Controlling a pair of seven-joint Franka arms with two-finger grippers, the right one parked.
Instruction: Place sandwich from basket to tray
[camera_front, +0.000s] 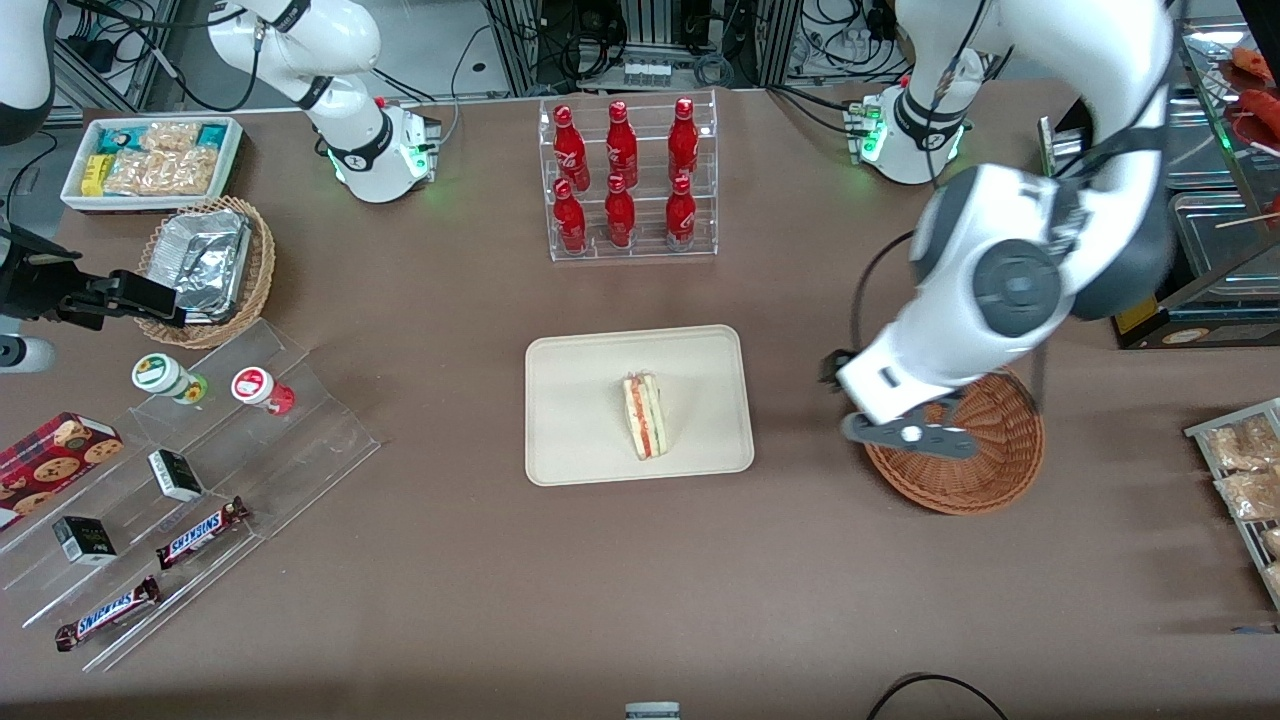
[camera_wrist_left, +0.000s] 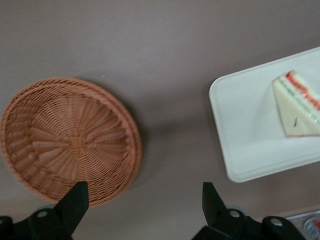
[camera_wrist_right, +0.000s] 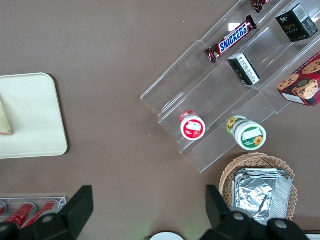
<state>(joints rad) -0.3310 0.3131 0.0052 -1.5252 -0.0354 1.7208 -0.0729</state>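
Sandwich (camera_front: 646, 415) lying on the tray (camera_front: 570, 420), roughly at its middle, cut edge with red and green layers facing the front camera's side; also seen in the left wrist view (camera_wrist_left: 297, 107) resting on the tray (camera_wrist_left: 240, 115) near one rounded corner. Tray flat on the brown table (camera_front: 450, 580), nearer the front camera than the clear rack of red bottles (camera_front: 625, 180).

Basket (camera_front: 975, 455) beside the tray, toward the working arm's end of the table, apart from the tray with bare tabletop between. Nothing inside the basket (camera_wrist_left: 70, 140) in the wrist view, only woven wicker.

Gripper (camera_front: 905, 432) above the basket's rim on the side facing the tray, partly covering the wicker in the front view. In the wrist view, gripper (camera_wrist_left: 142, 202) with jaws spread wide, nothing between the two dark fingers (camera_wrist_left: 75, 202), one finger over the basket's edge and the other over bare table between basket and tray.

Relative to the tray, toward the parked arm's end: a tiered clear stand (camera_front: 200, 480) with candy bars (camera_front: 200, 532), small boxes and two round tubs, and farther from the camera a tan wicker basket with a foil container (camera_front: 205, 262).
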